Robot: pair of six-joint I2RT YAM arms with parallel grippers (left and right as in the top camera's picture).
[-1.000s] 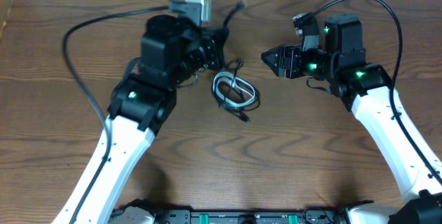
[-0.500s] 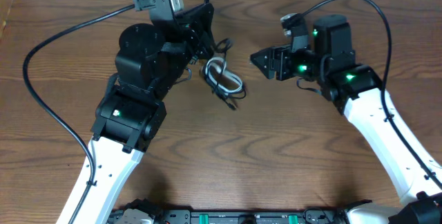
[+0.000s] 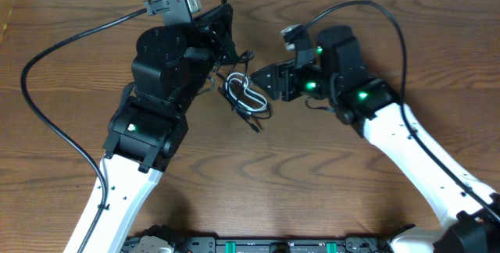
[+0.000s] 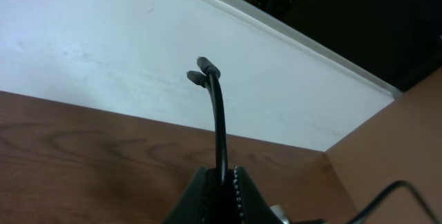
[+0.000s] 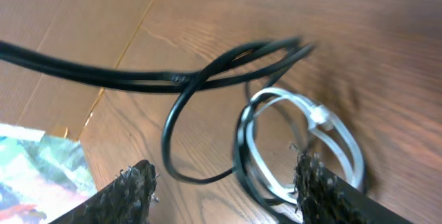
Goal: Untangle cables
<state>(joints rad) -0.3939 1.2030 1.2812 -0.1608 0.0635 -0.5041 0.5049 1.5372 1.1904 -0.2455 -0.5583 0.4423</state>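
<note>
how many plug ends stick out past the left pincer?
2. Both plug ends sit side by side atop the black cable gripped in the left pincer; others may be hidden.

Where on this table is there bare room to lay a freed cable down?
Widest bare table lies below the cable tangle, between the left forearm and right forearm. Top right corner is free too. Crowded: top middle, where the left gripper, tangle and right gripper meet.

Left gripper (image 4: 222,182) clamps black cables (image 4: 219,120) that rise upright from its closed fingers. Two plug ends (image 4: 206,66) bend leftward against a white wall (image 4: 103,51).
</note>
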